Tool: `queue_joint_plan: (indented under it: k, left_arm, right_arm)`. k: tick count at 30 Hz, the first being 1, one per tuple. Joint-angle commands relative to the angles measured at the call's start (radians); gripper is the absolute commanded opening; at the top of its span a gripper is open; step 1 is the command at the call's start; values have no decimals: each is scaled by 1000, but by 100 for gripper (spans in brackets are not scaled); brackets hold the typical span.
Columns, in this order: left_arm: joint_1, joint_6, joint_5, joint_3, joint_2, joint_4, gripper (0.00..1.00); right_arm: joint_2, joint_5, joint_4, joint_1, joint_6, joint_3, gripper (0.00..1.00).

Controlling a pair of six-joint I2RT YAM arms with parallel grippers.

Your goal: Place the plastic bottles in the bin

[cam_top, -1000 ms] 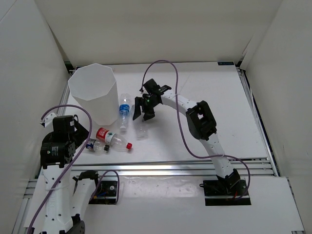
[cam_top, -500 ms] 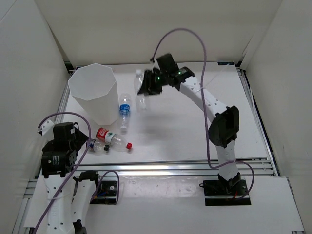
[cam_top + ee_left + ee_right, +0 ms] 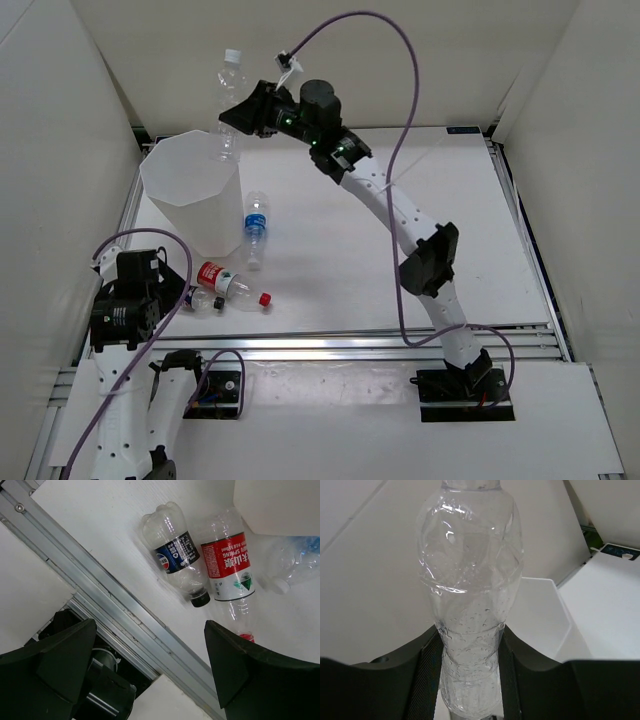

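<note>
My right gripper (image 3: pixel 243 115) is shut on the plain clear bottle (image 3: pixel 229 100) with a white cap and holds it upright above the far right rim of the white bin (image 3: pixel 190 190). In the right wrist view the bottle (image 3: pixel 470 580) sits clamped between the fingers (image 3: pixel 427 665), with the bin (image 3: pixel 540 615) below. The blue-labelled bottle (image 3: pixel 256 226) lies beside the bin. The red-labelled bottle (image 3: pixel 231 286) and the short dark-labelled bottle (image 3: pixel 196 299) lie near the front left; both show in the left wrist view (image 3: pixel 227 575), (image 3: pixel 175 555). My left gripper (image 3: pixel 150 670) is open and empty above the front rail.
An aluminium rail (image 3: pixel 350 345) runs along the table's front edge. White walls enclose the table on the left, back and right. The right arm's purple cable (image 3: pixel 400 110) loops high over the table.
My right gripper has lifted the plain bottle off the table and carried it up and left, from the table's middle to above the bin's rim. The left arm shifted slightly.
</note>
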Motion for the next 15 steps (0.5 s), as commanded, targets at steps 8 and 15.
queue_joint_plan:
  k: [8, 15]
  left_arm:
    - [-15, 47, 41, 49, 25, -24, 100]
    - [-15, 1, 7, 29, 34, -24, 100]
  right_arm:
    - [61, 23, 270, 48, -48, 16, 27]
    - [70, -109, 134, 67, -134, 16, 90]
